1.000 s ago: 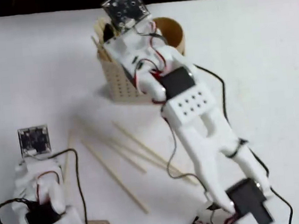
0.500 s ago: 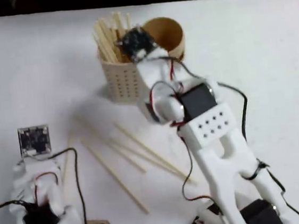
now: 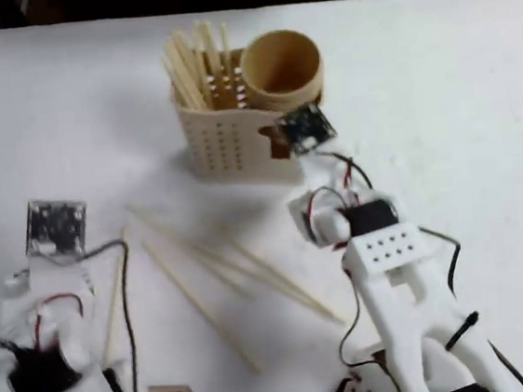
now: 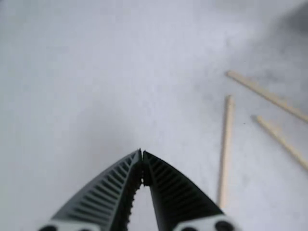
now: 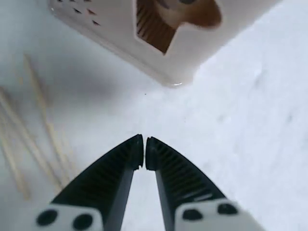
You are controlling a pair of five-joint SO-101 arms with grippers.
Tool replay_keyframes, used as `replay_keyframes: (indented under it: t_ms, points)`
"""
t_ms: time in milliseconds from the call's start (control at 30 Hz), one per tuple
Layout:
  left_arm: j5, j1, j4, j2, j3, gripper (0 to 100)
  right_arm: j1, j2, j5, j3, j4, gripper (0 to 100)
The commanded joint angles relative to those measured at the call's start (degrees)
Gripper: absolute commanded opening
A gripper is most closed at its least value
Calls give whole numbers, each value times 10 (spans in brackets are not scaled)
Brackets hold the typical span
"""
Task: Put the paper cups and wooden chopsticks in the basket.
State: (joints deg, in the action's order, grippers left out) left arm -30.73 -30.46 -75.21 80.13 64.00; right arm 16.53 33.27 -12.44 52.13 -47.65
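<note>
We are looking at the loose chopsticks (image 3: 280, 288), which are lying flat on the bench (image 3: 459, 119) on the arms' side of the basket (image 3: 223, 144). They are fanning out from near its front wall, with their long axes running slantwise away from it. One single chopstick (image 3: 113, 300) is lying apart from that fan, farther from the basket and pointing roughly toward it. It is sitting just beside the left pincer (image 4: 142, 158), nearly parallel to the pincer's own line. We are therefore judging the left arm the nearer one for that stick, though it is probably needing a sideways shift and a turn to cross the stick's axis. The left pincer is showing its jaws pressed together, gripping nothing and touching nothing. The right pincer (image 5: 144, 144) is hanging near the basket's corner, jaws likewise closed and empty, with the fan of sticks lying off to one side of it. Inside the basket, a paper cup (image 3: 280, 63) is already standing upright beside a bundle of chopsticks (image 3: 197, 67). Either pincer is going to have to open before any pickup.
</note>
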Motion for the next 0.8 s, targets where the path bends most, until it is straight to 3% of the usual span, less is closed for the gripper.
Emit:
replay_keyframes:
  t_ms: [0,200,433,600,767]
  points:
    - [-22,8,-40,-146,-80,100,-15,20,1,25,51,21]
    - [-25,12,-17,-307,-93,264,-15,20,4,38,66,21]
    - [-24,85,43,-468,-85,248,-13,20,4,39,65,21]
    - [-24,93,107,-617,-108,248,-15,20,3,43,65,21]
    - [-23,87,84,-741,-192,202,-15,20,0,47,65,21]
